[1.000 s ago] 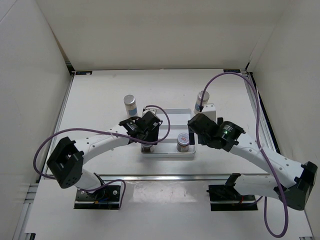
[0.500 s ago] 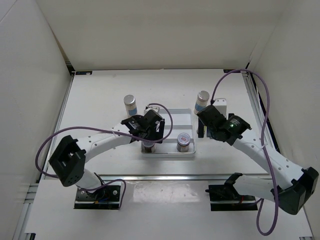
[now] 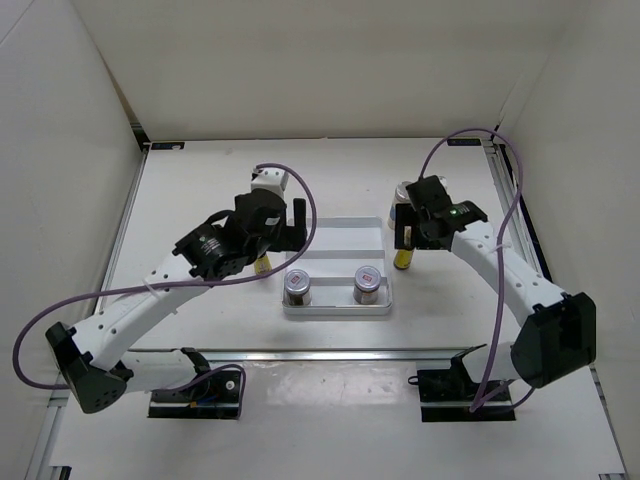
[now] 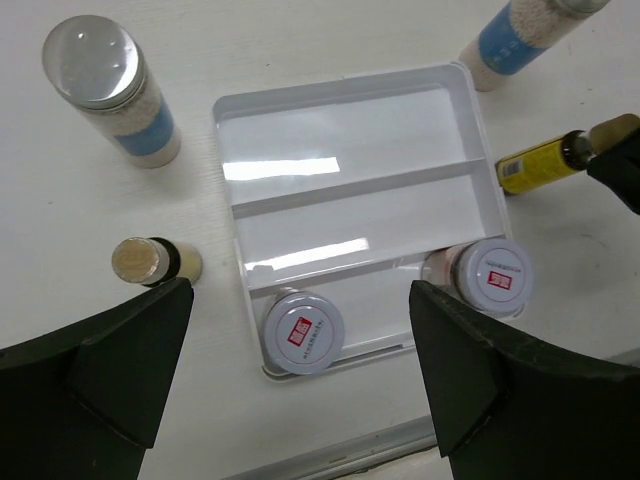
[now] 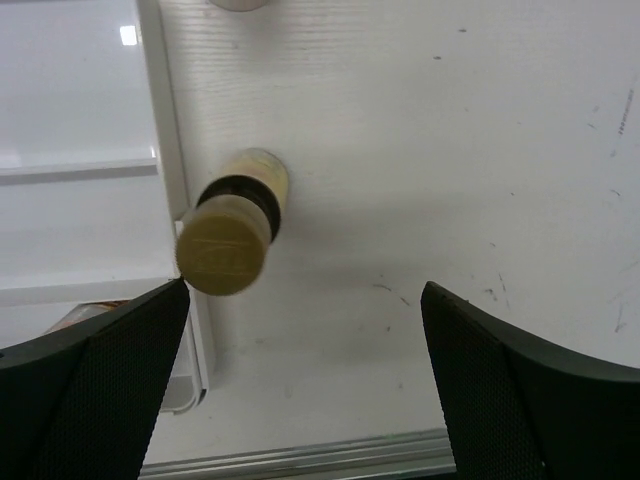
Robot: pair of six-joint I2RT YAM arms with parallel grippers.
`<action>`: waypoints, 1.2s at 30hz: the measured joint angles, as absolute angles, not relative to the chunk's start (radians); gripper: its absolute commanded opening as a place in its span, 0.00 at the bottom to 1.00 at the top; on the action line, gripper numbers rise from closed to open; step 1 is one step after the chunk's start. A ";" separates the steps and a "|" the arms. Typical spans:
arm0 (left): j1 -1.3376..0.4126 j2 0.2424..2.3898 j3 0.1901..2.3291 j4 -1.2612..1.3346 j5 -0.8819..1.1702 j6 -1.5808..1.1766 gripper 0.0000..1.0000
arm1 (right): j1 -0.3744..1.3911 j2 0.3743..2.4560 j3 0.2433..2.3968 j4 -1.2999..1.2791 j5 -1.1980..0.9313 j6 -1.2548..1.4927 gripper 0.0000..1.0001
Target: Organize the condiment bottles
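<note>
White-walled table (image 3: 200,330) is showing me both silver-lidded jars (image 4: 302,333) sitting in the ridged tray's (image 4: 340,95) near lane. The tall blue-banded bottles (image 4: 110,95) and the left yellow bottle (image 4: 150,262) are waiting outside it. I'm hovering the right gripper (image 5: 305,290), fingers spread and empty, over the right yellow bottle (image 5: 232,235) just beside the tray, apparently lining up a grab, while the left gripper (image 4: 300,300) is hanging wide open above the tray.

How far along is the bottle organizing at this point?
Done: both jars stand in the tray's nearest compartment. In hand: nothing gripped; the right fingers hang open above one yellow bottle beside the tray. Left: that bottle, the other yellow bottle and both tall bottles stand on the table outside the tray; its two other compartments hold nothing.
</note>
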State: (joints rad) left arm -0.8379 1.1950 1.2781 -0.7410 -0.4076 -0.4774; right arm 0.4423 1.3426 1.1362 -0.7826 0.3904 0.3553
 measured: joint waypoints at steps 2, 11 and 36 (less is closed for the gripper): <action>-0.824 1.195 1.270 -0.759 -0.410 -0.474 1.00 | 0.443 1.365 1.142 -0.762 0.370 0.342 1.00; -0.761 1.156 1.186 -0.817 -0.410 -0.474 1.00 | 0.423 1.472 1.163 -0.693 0.321 0.307 0.69; -0.636 1.139 1.118 -0.836 -0.373 -0.472 1.00 | 0.458 1.437 1.421 -0.791 0.205 0.295 0.02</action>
State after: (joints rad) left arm -0.6365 1.1385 1.1183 -0.8364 -0.3725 -0.4717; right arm 0.4583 1.4372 1.4212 -0.7914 0.2054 0.2951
